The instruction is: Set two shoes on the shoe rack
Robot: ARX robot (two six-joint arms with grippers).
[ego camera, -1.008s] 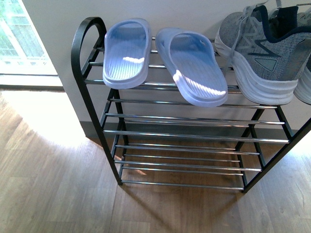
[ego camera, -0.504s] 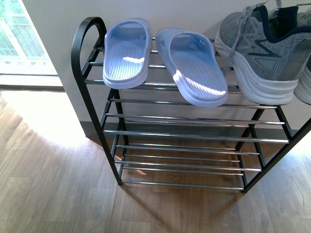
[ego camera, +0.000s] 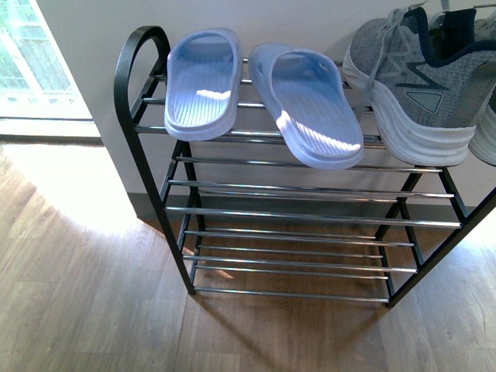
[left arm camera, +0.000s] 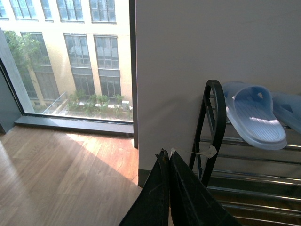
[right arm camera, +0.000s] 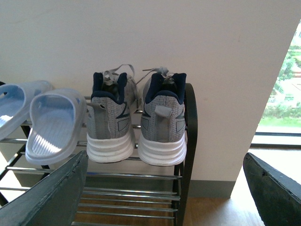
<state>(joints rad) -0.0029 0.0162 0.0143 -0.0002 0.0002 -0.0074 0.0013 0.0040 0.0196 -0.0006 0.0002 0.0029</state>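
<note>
Both grey sneakers are up on the shoe rack (ego camera: 147, 167), top shelf, right end. In the right wrist view the left sneaker (right arm camera: 112, 117) and the right sneaker (right arm camera: 163, 117) stand side by side, heels toward the camera, white soles just over the front rod. The right sneaker sits just beside the rack's black side frame at that end; the two are close together, whether touching I cannot tell. In the front view one sneaker (ego camera: 415, 85) fills the right part of the shelf and its heel juts past the front rod.

Two pale blue slippers take the rest of that shelf: one (ego camera: 201, 81) near the left end by the rounded frame top, the other (ego camera: 306, 105) at the middle, angled, its heel hanging over the front edge.

The lower shelves show only bare chrome rods, and the wood floor (ego camera: 85, 294) in front of the rack is open.

The right gripper (right arm camera: 164, 190) has its dark fingers spread wide apart, back from the rack. The left gripper (left arm camera: 168, 157) has its fingers slightly open, holding nothing, near the rack's left frame.
</note>
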